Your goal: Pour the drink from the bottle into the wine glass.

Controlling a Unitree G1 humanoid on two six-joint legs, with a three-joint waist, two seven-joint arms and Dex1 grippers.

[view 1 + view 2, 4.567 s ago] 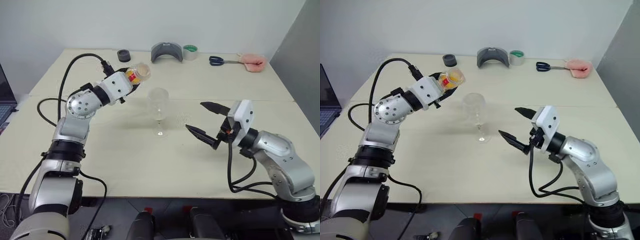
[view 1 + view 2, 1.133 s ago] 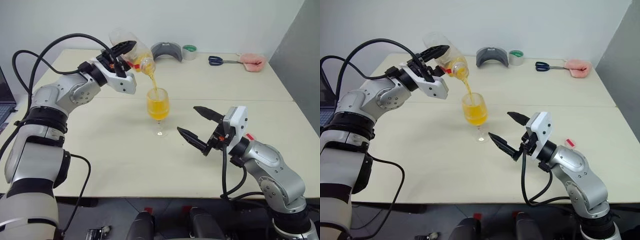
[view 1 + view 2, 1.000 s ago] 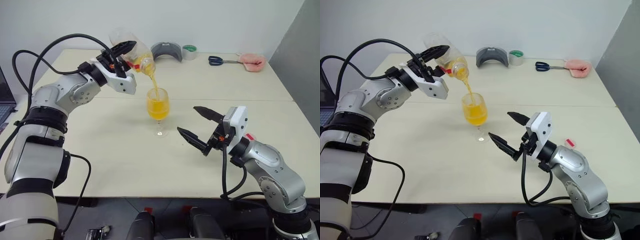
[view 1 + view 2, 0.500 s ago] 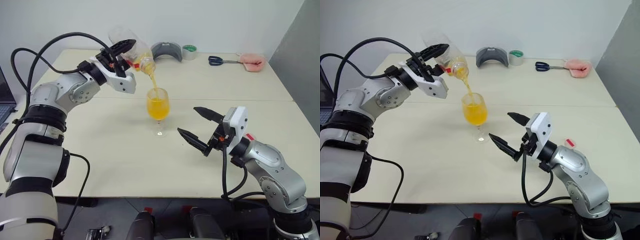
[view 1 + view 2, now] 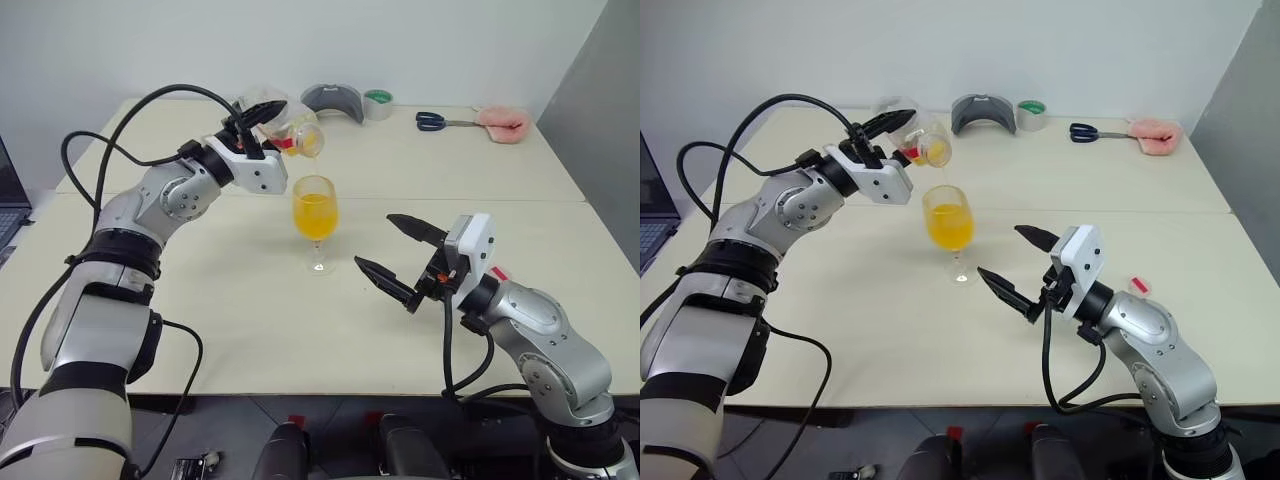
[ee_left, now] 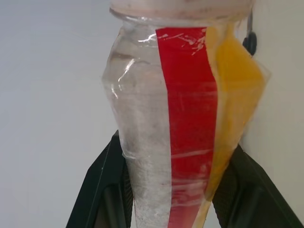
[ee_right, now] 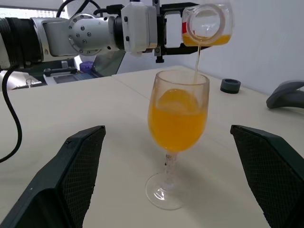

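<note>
The bottle, clamped between the left gripper fingers and tipped nearly level above the glass, trickles a thin thread of drink into the mostly full bowl, which stands just ahead of the right gripper, whose fingers are spread wide and empty.
</note>
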